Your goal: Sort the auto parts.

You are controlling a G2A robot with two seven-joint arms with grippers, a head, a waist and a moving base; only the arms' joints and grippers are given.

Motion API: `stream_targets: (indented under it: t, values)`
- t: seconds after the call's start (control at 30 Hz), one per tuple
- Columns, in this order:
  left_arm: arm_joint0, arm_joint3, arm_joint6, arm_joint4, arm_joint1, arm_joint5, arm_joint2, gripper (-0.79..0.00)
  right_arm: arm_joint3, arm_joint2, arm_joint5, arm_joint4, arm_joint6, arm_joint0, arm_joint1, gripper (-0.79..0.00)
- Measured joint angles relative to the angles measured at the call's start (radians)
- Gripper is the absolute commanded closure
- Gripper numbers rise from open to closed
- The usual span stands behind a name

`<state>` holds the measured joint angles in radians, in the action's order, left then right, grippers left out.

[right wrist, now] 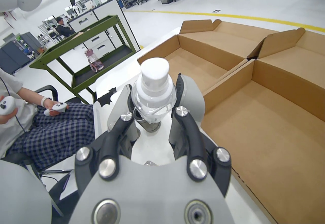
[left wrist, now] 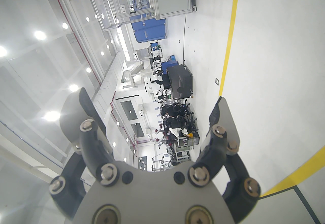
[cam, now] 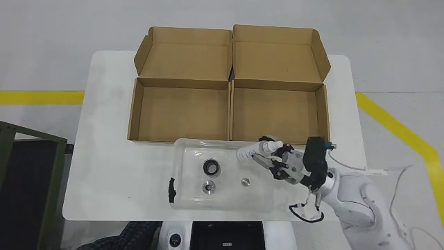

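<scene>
Item 1 - clear-bodied part with white cap point(right wrist: 155, 83): clamped between both fingers of the right gripper point(cam: 262, 154) near its cap end, with the body poking out past the fingertips. In the top view it sits right of centre in the lower half of the frame, over the right half of the clear tray point(cam: 208, 141), and appears lifted off the tray floor, though the height cannot be judged. Items 2 to 4, loose in the tray toward frame left of the gripper: dark ring point(cam: 211, 168), silver round part point(cam: 209, 187) just below it in the frame, and small silver piece point(cam: 245, 180). Destinations: 2 open cardboard boxes side by side across the centre of the frame, left box point(cam: 179, 114) and right box point(cam: 277, 114), the right one nearest the held part. All stand on the white table point(cam: 104, 146). Left gripper point(left wrist: 152, 98): released, fingers spread, holding nothing, pointed out into the room. Hazards, as judged: the grip is on a smooth curved surface, so the part could twist or slide out on a quick swing; the carry must pass over the tray wall and the near box wall, and a low path could catch the protruding body; a release from height might crack the clear body. Nothing marks which box takes which kind - a wrong first choice would mis-sort everything after it.
</scene>
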<state>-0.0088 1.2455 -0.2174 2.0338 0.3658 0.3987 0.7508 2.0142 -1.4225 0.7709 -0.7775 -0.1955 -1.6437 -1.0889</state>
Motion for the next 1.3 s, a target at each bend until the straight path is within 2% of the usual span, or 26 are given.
stream_targets:
  t: [0.33,0.53,1.3]
  values:
    - [0.000,0.000,0.000,0.000,0.000,0.000,0.000,-0.785,-0.034,-0.011,0.011,0.165,-0.018,0.009,0.006,0.000]
    - [0.000,0.000,0.000,0.000,0.000,0.000,0.000,-0.785,-0.049,-0.018,0.006,0.212,-0.022,0.015,0.008,0.000]
    - [0.000,0.000,0.000,0.000,0.000,0.000,0.000,-0.785,-0.049,-0.021,0.006,0.221,-0.025,0.015,0.009,0.000]
